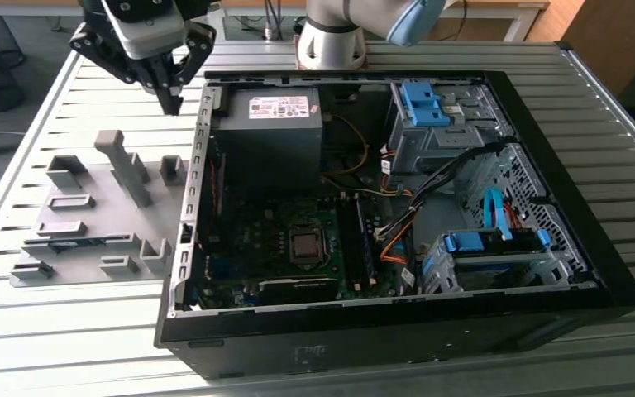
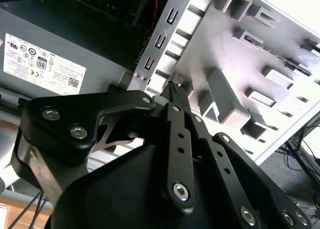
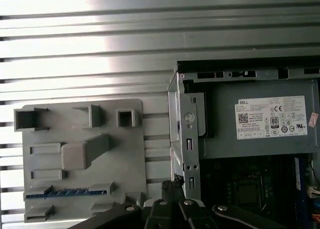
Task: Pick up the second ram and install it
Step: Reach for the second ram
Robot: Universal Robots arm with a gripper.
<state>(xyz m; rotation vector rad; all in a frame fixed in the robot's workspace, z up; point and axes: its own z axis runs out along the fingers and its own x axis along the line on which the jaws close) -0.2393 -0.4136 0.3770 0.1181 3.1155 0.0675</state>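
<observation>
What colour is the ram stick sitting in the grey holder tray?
Blue along its edge: the ram shows best in the first wrist view.

The ram [image 3: 65, 192] is blue-green, its holder [image 3: 125, 154] grey.

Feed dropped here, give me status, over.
Gripper shut, empty, hovering beside case. Ram lying in grey holder, untouched. Nothing over it.

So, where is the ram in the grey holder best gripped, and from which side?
I would take the ram by its exposed upper long edge, near the middle, coming straight down from above. It stands on edge in a slot of the grey holder, so only that thin edge is free; pinch across its two flat faces.
</observation>
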